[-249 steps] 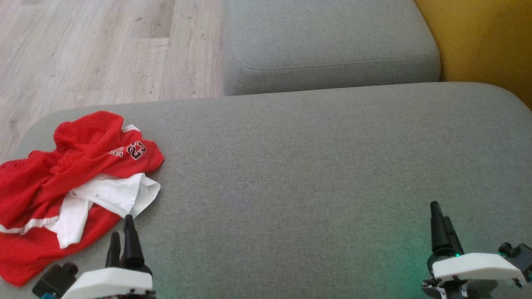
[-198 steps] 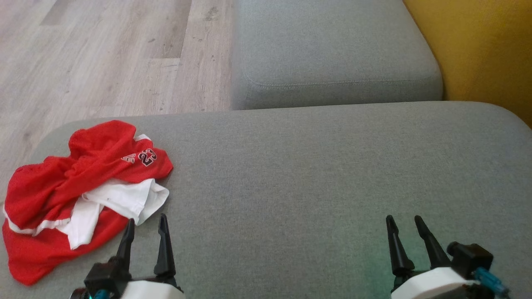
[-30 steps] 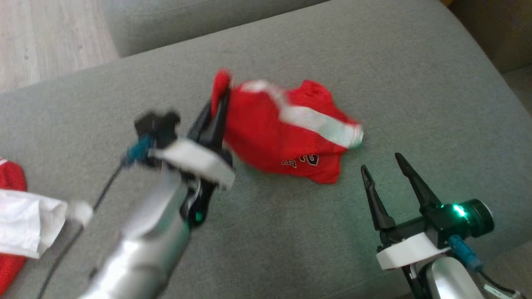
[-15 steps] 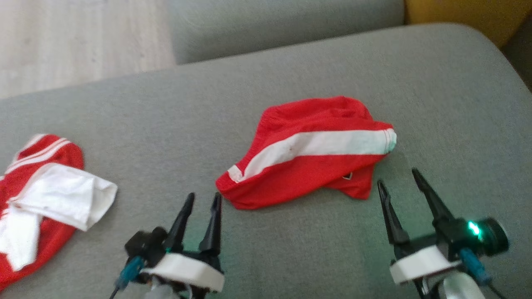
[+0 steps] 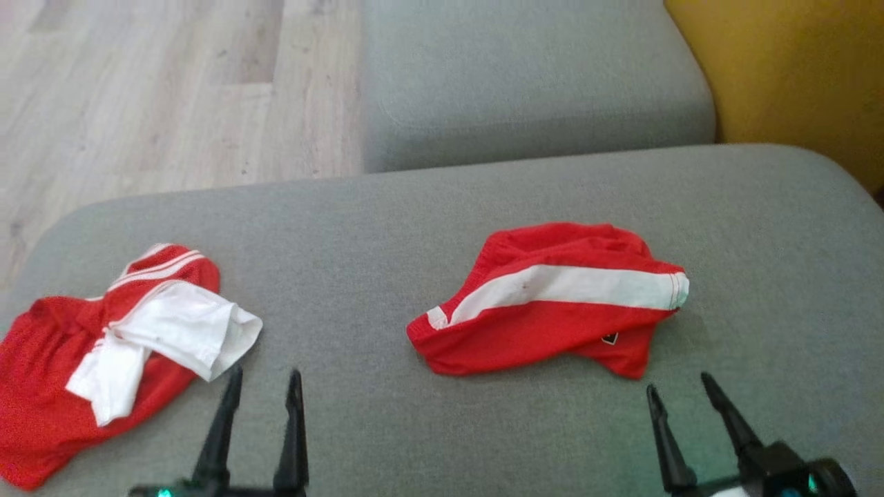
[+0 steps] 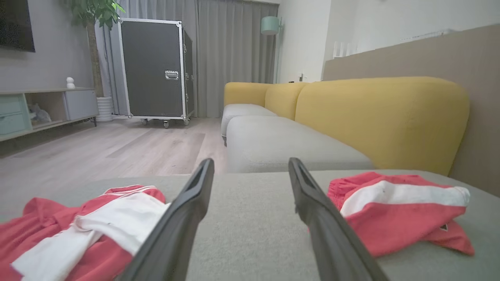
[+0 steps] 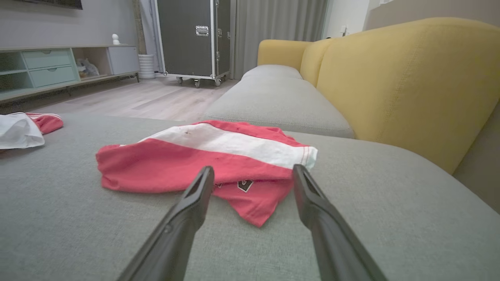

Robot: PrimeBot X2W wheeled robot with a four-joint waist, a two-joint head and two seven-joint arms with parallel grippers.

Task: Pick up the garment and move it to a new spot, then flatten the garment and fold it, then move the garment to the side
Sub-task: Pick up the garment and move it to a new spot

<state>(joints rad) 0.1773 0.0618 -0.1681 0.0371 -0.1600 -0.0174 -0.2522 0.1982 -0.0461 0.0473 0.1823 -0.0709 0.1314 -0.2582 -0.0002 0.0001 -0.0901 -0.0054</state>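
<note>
— Where are the shorts (image 5: 545, 338)?
— Crumpled on the grey cushion (image 5: 387, 228), just ahead of the right jaws and well apart from the red-and-white pile (image 5: 41, 359) at the left. The left jaws and the right jaws stand wide open and hold nothing.
— How will they handle?
— Light, soft and limp, I think. I would pinch an edge near each end of the white stripe (image 5: 573, 286). The cushion is woven and soft, so the cloth may drag. Beyond it are a wooden floor (image 5: 138, 103) and a yellow backrest (image 5: 794, 69).
</note>
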